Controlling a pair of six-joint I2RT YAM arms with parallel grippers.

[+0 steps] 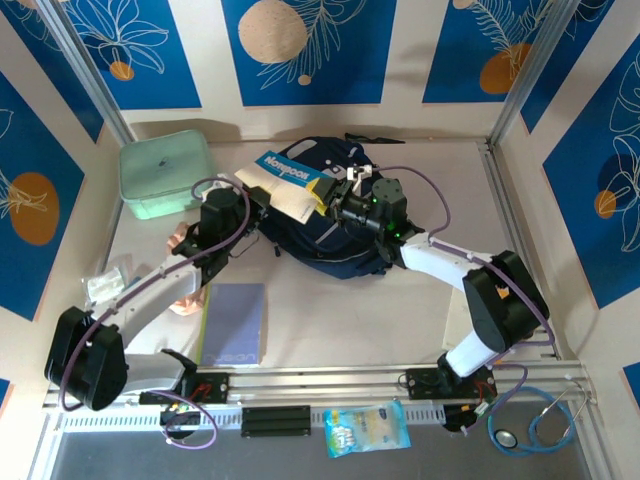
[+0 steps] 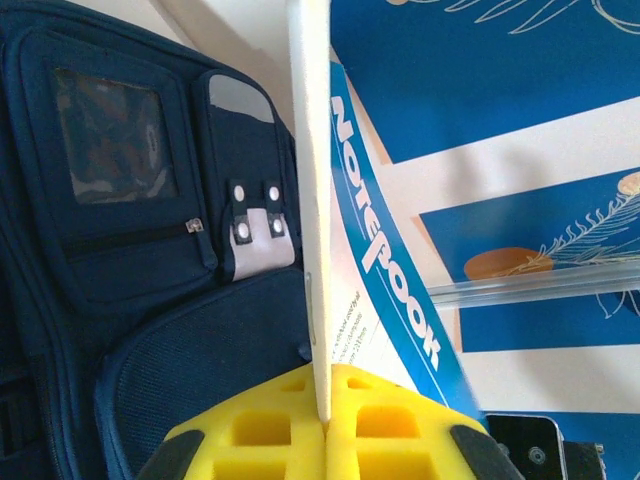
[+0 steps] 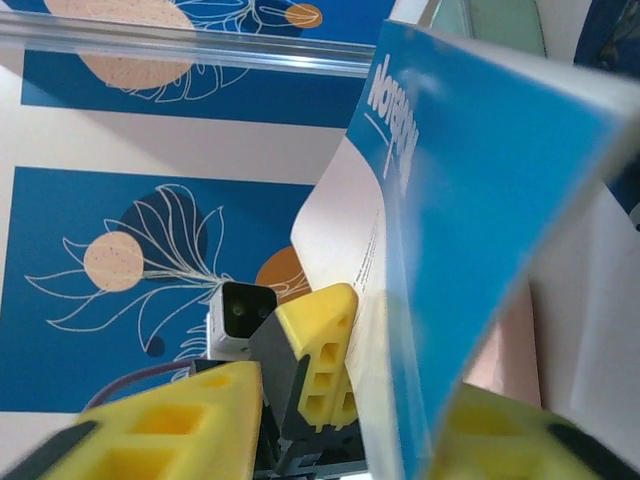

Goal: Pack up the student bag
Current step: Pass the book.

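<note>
Toward the far middle of the pale tabletop the bag lies slumped, a rounded heap of dark navy fabric. From the left wrist its front shows a clear window patch, a zip, a grey tab with four studs and a mesh panel below. Over its left side a thin notebook, smooth white card with a blue band, is held up. The left hand is clamped on that notebook, its blocky yellow fingers, pitted with square pockets, pressed together on one edge. The right hand stands parted astride the other end, one finger clear of the cover. A mint box with rounded corners sits at the far left, and a flat lilac pad lies near the left arm
</note>
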